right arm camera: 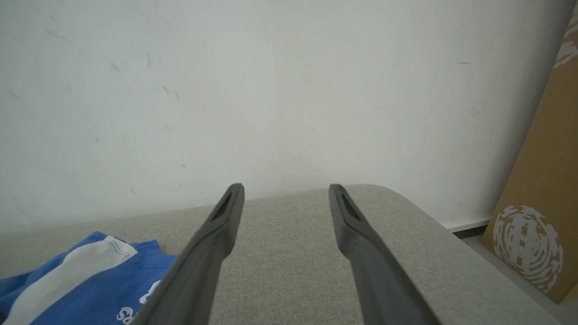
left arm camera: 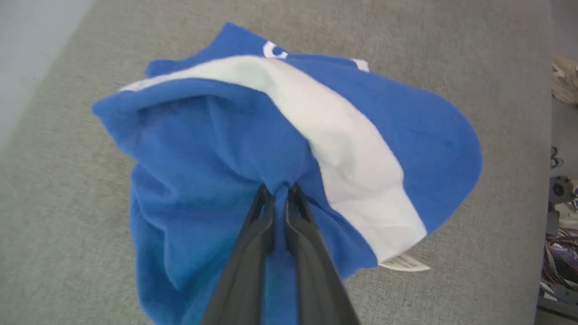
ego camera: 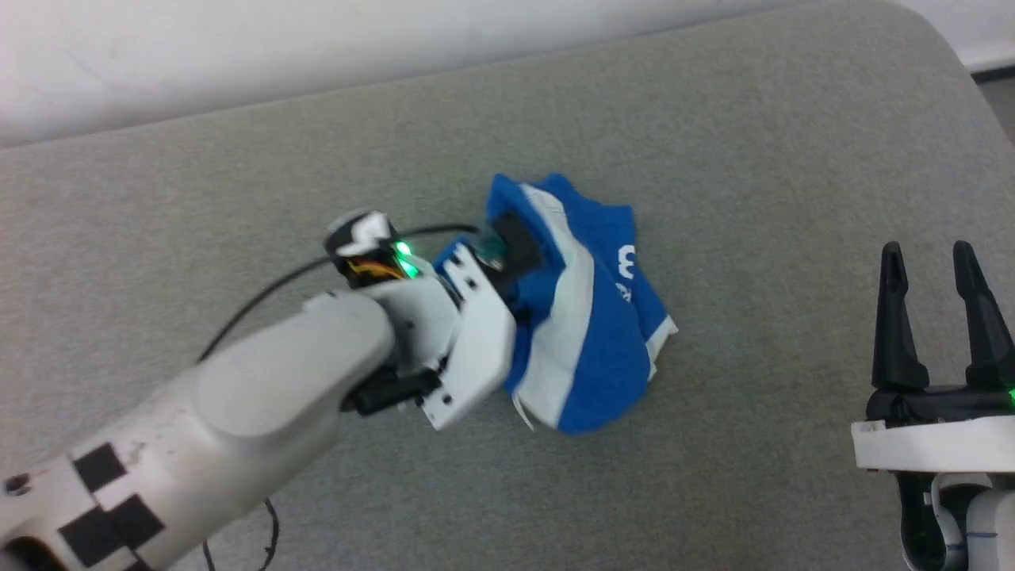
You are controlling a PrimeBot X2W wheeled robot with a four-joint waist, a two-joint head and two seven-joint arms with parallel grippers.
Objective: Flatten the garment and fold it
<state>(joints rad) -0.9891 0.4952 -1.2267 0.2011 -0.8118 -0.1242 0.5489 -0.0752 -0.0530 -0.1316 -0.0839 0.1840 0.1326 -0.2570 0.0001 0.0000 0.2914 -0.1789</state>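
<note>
The garment (ego camera: 587, 317) is a bright blue bundle with a broad white stripe, crumpled in the middle of the grey padded surface (ego camera: 714, 143). Part of its white print faces right. My left gripper (left arm camera: 280, 192) is shut on a bunch of its blue fabric, and the cloth (left arm camera: 361, 149) rises in a hump around the fingertips. A small white label (left arm camera: 404, 263) pokes out under the stripe. In the head view the left wrist (ego camera: 468, 317) covers the garment's left side. My right gripper (ego camera: 932, 262) hovers open at the right, apart from the garment (right arm camera: 90, 280).
A pale wall (right arm camera: 271, 90) runs behind the surface. A black cable (ego camera: 262, 297) trails from the left wrist. The surface's rounded corner (ego camera: 944, 47) is at the far right. A brown cardboard box (right arm camera: 537, 203) leans beyond that edge, and clutter (left arm camera: 560, 253) lies on the floor.
</note>
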